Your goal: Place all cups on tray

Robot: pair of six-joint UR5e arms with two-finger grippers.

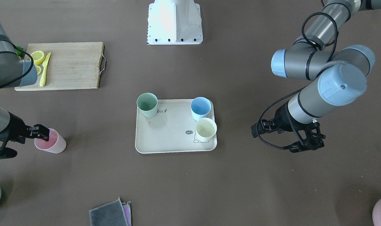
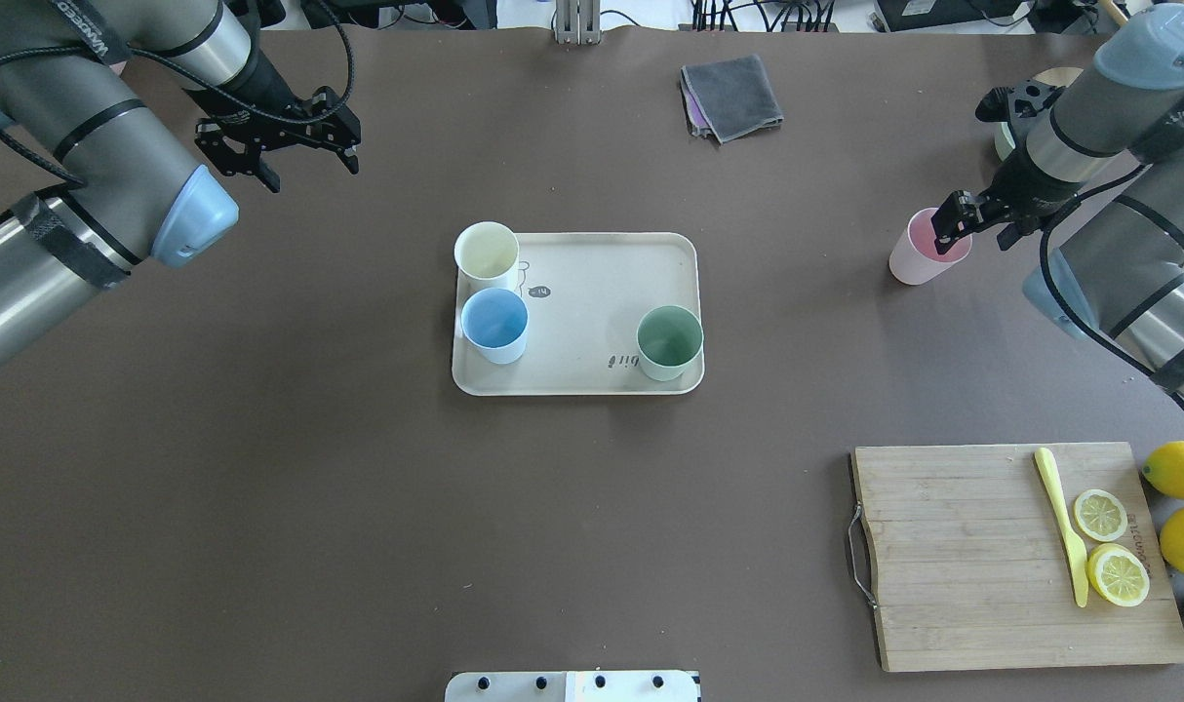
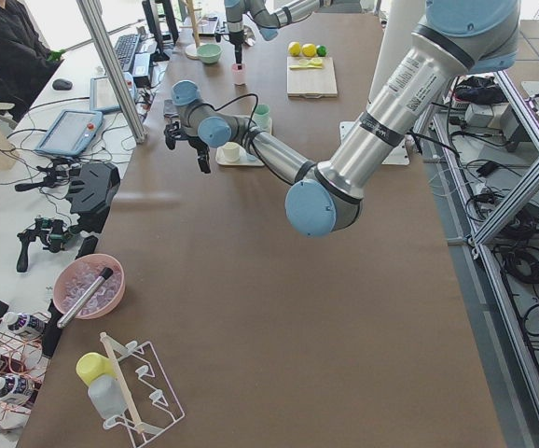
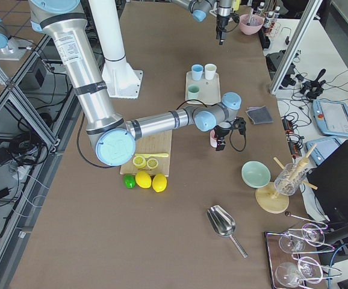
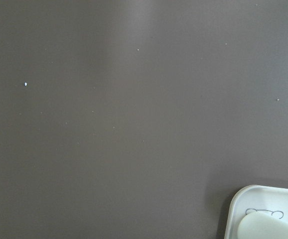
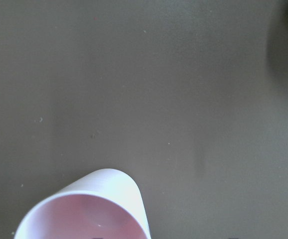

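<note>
The right arm reaches out low, wrist angled down, with the right gripper (image 2: 951, 230) at the pink cup (image 2: 912, 261). That cup stands on the desk (image 2: 358, 507), well apart from the tray (image 2: 592, 292). The jaws are still wide open at its rim. The left arm is bent at the elbow and the left gripper (image 2: 311, 164) hangs over bare desk, jaws spread. The pale green cup (image 2: 669, 341), light blue cup (image 2: 494, 324) and cream-yellow cup (image 2: 487, 253) stand on the tray.

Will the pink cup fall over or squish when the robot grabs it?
It probably won't squish: the pink cup has a neatly round rim and looks stiff. It looks empty, so likely light. It narrows toward its base, and the right end effector is up at its rim, so a sideways nudge might tip it.
</note>
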